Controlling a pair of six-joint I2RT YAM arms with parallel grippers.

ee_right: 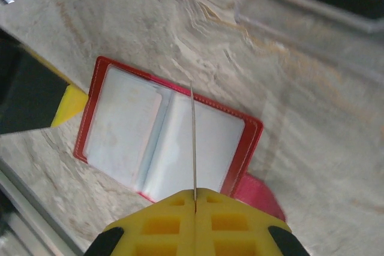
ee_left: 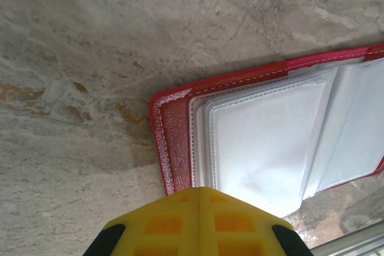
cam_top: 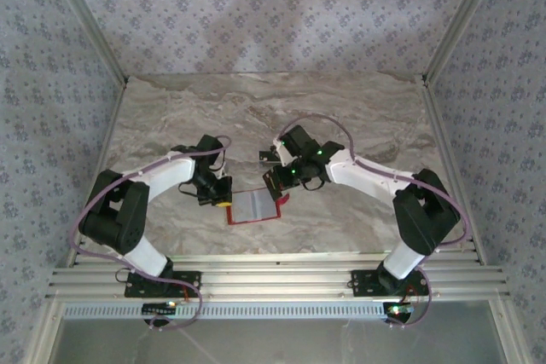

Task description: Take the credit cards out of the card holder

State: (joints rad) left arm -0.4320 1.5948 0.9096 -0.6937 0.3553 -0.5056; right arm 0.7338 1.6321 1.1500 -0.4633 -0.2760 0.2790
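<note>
Right gripper [ee_right: 195, 201] is closed on a card [ee_right: 193, 130], held edge-on over the open holder [ee_right: 252, 139] on the table [ee_right: 336, 148]. Left gripper [ee_left: 198, 199], closed and empty, sits at the holder's left edge, likely pinning it.

Marbled grey-beige table [cam_top: 358, 125], veined, w/ rusty streaks. Lying flat on it, towards front edge, approx centre: red card holder [cam_top: 253, 207], opened out, pale clear sleeves facing up, small red tab sticking out one side.
</note>
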